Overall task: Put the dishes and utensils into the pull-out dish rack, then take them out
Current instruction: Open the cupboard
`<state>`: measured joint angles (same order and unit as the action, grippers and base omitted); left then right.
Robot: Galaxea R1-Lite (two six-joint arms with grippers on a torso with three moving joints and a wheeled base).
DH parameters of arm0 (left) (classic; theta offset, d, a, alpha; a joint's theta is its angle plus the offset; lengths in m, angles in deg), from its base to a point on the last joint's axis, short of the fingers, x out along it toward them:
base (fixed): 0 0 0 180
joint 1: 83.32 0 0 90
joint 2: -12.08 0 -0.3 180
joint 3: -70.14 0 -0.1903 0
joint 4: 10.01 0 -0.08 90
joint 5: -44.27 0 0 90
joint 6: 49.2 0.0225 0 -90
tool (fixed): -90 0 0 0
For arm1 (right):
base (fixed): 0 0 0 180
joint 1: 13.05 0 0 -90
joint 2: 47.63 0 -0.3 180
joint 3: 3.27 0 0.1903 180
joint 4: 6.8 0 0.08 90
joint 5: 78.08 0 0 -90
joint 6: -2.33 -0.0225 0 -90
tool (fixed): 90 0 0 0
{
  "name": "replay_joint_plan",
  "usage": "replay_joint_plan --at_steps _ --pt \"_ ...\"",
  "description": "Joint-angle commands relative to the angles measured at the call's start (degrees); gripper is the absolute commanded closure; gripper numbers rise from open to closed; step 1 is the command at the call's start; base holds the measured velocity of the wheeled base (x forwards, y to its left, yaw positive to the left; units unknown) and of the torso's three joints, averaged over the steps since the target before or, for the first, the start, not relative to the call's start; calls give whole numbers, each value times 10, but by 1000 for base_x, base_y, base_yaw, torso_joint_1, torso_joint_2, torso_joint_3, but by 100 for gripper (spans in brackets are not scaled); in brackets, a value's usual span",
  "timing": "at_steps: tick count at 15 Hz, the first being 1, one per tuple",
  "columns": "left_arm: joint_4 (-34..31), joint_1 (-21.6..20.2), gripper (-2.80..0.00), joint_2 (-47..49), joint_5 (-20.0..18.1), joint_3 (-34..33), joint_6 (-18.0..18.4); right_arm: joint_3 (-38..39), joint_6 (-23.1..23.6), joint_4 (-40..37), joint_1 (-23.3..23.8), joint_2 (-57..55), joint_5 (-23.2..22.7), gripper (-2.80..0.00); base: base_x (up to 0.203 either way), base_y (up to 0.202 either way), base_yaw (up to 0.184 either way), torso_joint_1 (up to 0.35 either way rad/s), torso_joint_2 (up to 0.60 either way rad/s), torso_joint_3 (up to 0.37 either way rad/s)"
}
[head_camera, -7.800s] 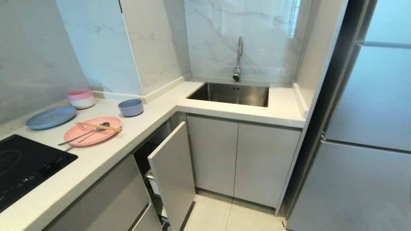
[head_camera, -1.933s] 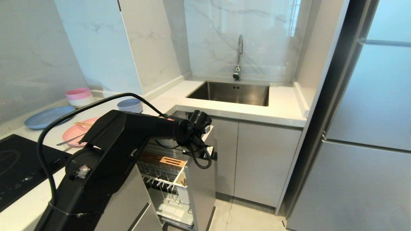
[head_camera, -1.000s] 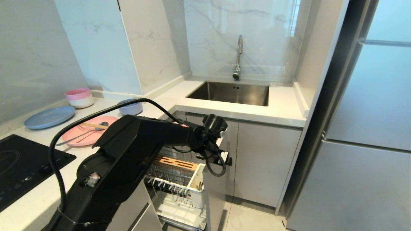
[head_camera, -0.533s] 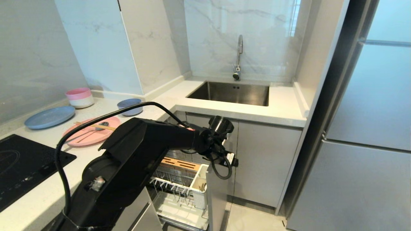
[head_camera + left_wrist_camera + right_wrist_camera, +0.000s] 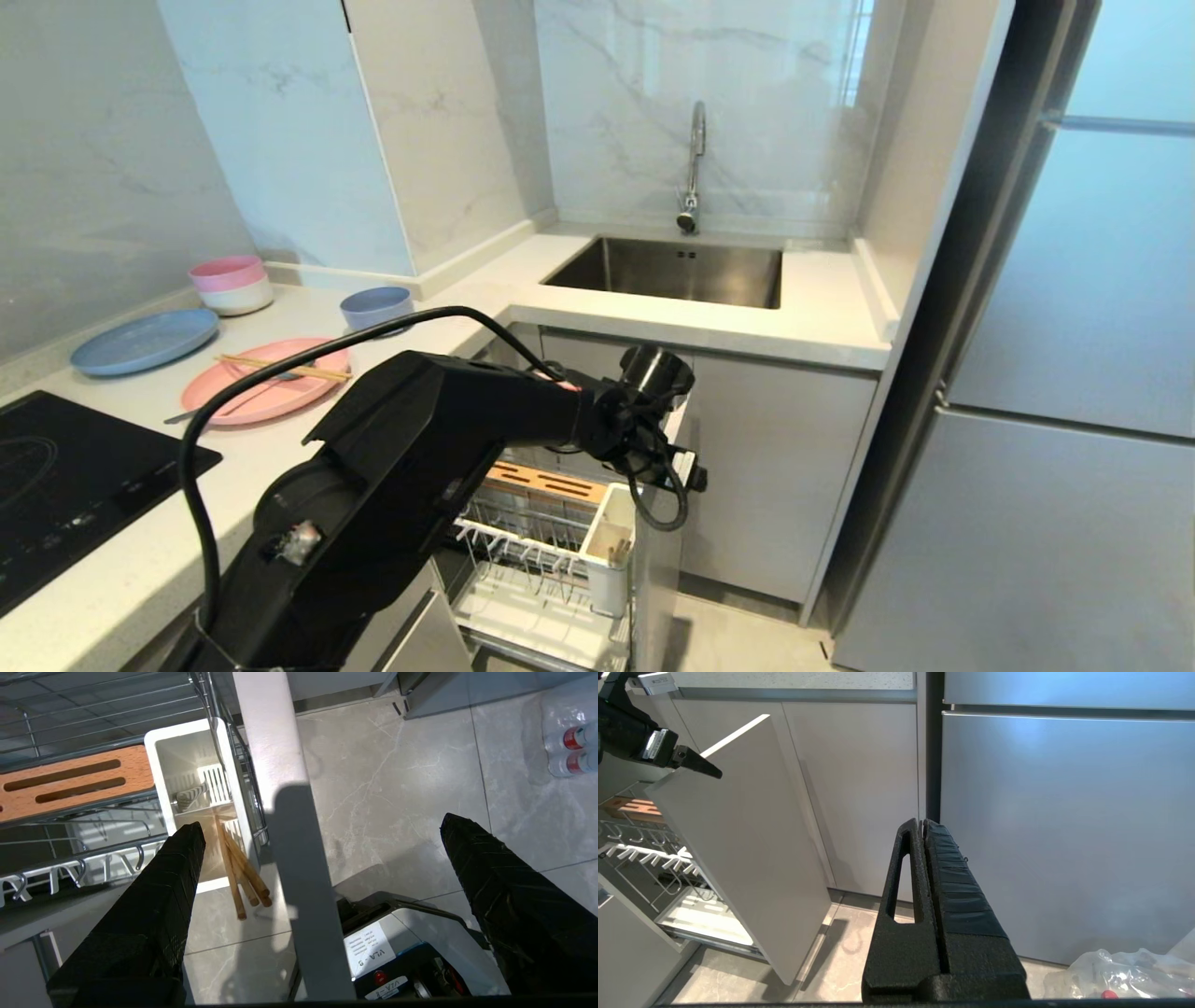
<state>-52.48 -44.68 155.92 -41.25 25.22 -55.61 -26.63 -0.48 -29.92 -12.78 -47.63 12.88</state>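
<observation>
Left gripper (image 5: 317, 830) gapes empty astride the front panel (image 5: 280, 812); white caddy (image 5: 187, 760) holds wooden sticks (image 5: 243, 877).

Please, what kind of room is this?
Most likely a home kitchen: a steel sink with a tap is set into the counter, a black cooktop lies beside it, and a pull-out dish rack stands open below.

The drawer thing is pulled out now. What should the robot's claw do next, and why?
Probably lift the left claw away from the rack's front panel and swing it toward the counter, likely to the chopsticks on the pink plate. The rack looks pulled well out, the claw is open and holding nothing, and the dishes are not yet loaded.
</observation>
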Motion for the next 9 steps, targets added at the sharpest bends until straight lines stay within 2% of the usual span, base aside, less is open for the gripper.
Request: replay_joint_plan --at_steps 1,4,6,7,9 --pt "-2 0 -280 0 9 -1 -5 0 0 0 0 -1 0 0 0 0 0 0 0 0" --pt "-4 0 -280 -2 66 -7 -17 0 0 0 0 -1 0 0 0 0 0 0 0 0" --pt "-4 1 -280 -15 77 -13 -24 0 0 0 0 -1 0 0 0 0 0 0 0 0" --pt "-4 3 0 -30 82 -19 -25 0 0 0 0 -1 0 0 0 0 0 0 0 0" --pt "-4 10 0 -66 99 -26 -28 0 0 0 0 -1 0 0 0 0 0 0 0 0"
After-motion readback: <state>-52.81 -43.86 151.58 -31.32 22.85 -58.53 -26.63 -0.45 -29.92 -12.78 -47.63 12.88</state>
